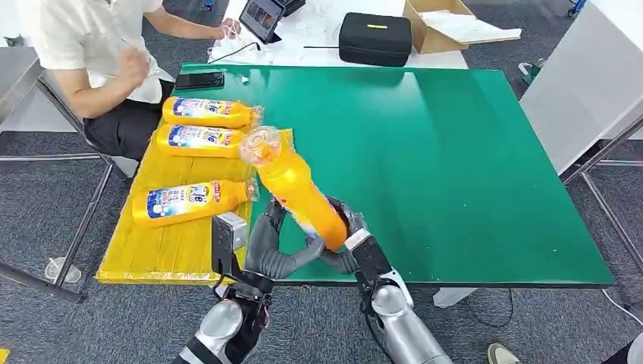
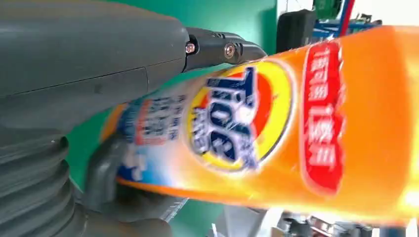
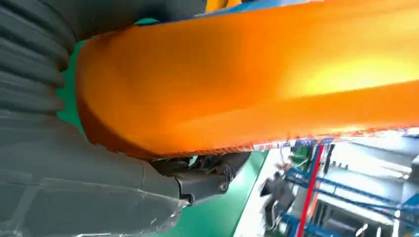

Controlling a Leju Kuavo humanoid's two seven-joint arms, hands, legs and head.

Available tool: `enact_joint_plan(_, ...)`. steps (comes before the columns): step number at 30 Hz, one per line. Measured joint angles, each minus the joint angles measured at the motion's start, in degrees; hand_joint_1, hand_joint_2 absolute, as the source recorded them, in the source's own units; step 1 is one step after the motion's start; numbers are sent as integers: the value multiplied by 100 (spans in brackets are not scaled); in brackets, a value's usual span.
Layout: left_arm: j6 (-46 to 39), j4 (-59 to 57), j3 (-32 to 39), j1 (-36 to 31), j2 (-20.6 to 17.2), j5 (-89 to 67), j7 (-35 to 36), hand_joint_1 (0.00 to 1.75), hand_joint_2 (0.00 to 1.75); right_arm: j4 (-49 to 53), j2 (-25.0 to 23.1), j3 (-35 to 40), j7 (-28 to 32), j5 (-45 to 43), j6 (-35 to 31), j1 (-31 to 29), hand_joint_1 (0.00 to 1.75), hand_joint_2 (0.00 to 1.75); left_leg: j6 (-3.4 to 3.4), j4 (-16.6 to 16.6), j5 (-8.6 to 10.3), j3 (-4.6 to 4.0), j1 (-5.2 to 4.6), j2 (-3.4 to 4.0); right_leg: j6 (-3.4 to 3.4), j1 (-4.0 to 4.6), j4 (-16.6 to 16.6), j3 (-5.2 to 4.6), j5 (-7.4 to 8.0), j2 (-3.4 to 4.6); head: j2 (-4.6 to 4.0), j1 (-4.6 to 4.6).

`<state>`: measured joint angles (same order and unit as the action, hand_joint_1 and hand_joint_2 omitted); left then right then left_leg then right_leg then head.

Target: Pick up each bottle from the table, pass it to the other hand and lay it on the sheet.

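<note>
In the head view, the orange bottle (image 1: 299, 193) was held up over the near edge of the green table (image 1: 455, 167), its base gripped by the right hand (image 1: 356, 243) and its body clasped by the left hand (image 1: 265, 243). Three more bottles (image 1: 199, 140) were laid on the yellow sheet (image 1: 174, 243); a person (image 1: 98, 61) was seated beside it.

In the left wrist view, the label was largely uncovered.

In the right wrist view, the base was seen clamped against the thumb (image 3: 74, 197).

Bottle (image 1: 299, 193) held between both hands: glossy orange plastic, clear cap, slick printed label. Left hand (image 1: 265, 246): matt grey ribbed cover. Table (image 1: 455, 167) beyond the hands: smooth green, slight sheen. Sheet (image 1: 163, 246) beside the left hand: matt yellow.
</note>
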<state>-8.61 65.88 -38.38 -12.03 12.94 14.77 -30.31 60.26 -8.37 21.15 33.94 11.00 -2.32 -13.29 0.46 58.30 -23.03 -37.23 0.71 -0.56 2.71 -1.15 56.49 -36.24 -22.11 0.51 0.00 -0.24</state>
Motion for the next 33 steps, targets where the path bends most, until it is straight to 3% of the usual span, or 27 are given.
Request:
enact_joint_plan(5,11,158,114,-29,39,269,-35,0,175,31,-2,217,0,-53,-2,17,175,175,0,0,1,1,0,0,0,0,0,0,0,0,0,0)
enact_joint_plan(12,9,328,225,-29,74,563,-42,0,175,35,-5,376,-2,-94,-22,30,166,175,0,0,1,0,0,1,0,0,0,0,0,0,0,0)
enact_joint_plan(13,22,379,241,-26,74,661,-31,26,175,31,-4,400,-2,-116,-70,31,162,175,0,0,0,0,0,1,0,0,0,0,0,1,0,-2)
enact_joint_plan(14,65,430,256,-20,74,772,2,72,175,15,-4,411,-2,-142,-98,31,164,175,0,0,0,0,0,1,0,0,0,0,0,1,0,0)
enact_joint_plan(15,104,471,264,-15,74,843,39,175,175,3,-4,416,0,-151,-120,32,161,175,0,0,0,0,0,1,0,0,0,0,0,1,0,-2)
enact_joint_plan(21,199,562,273,4,72,908,138,175,175,-94,-2,453,57,-127,-175,27,154,175,0,0,0,0,0,1,0,0,0,0,0,0,0,0)
enact_joint_plan(23,232,558,280,3,72,960,162,175,175,-127,-2,468,79,-83,-192,26,138,175,0,0,0,0,0,1,0,0,0,0,0,1,0,-2)
enact_joint_plan(24,249,551,284,3,72,980,168,175,175,-140,-2,477,85,-72,-201,26,7,175,0,0,0,0,0,1,0,0,0,0,0,1,0,0)
enact_joint_plan(25,262,536,293,1,72,982,170,175,175,-151,-2,485,87,-48,-223,25,0,175,0,0,0,0,0,1,0,0,0,0,0,1,0,-2)
enact_joint_plan(29,249,483,330,-6,72,973,157,175,175,-195,-7,510,87,-7,-302,25,0,175,0,0,0,0,0,1,0,0,0,0,0,1,0,-2)
enact_joint_plan(30,192,470,335,-7,72,962,135,175,175,-203,-18,514,85,-13,-328,25,0,0,0,0,0,0,0,2,0,1,0,0,0,1,0,0)
enact_joint_plan(33,-13,459,341,-7,61,834,120,175,175,-236,-50,521,102,41,-681,41,0,0,0,0,0,0,0,1,0,1,0,-1,0,0,2,0)
